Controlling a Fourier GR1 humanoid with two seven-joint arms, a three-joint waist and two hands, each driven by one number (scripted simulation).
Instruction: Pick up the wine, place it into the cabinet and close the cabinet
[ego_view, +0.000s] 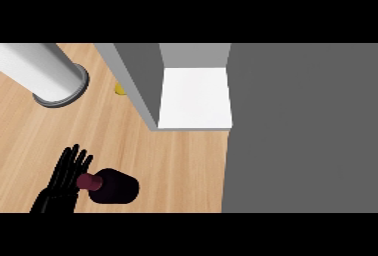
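A: Where is the wine?

B: The dark wine bottle with the maroon neck (109, 185) stands on the pale wooden counter (177, 165), near the lower left of the head view, seen from above.

A: And the hands?

B: Only the black left hand (65, 176) shows. It sits just to the left of the bottle, fingers straight and slightly apart, pointing up the view, right beside the maroon neck. Whether they touch it I cannot tell. The right hand shows nowhere.

A: The cabinet?

B: The grey cabinet with the white inner floor (196, 97) lies up and to the right of the bottle. Its grey side wall (136, 85) runs between the white floor and the open counter. A broad grey panel (299, 130) fills the right side, likely the open door.

A: Anything else near?

B: A large white cylinder with a grey rim (46, 75) lies at upper left, well apart from the bottle. A small yellow thing (119, 89) peeks out beside the cabinet wall, mostly hidden.
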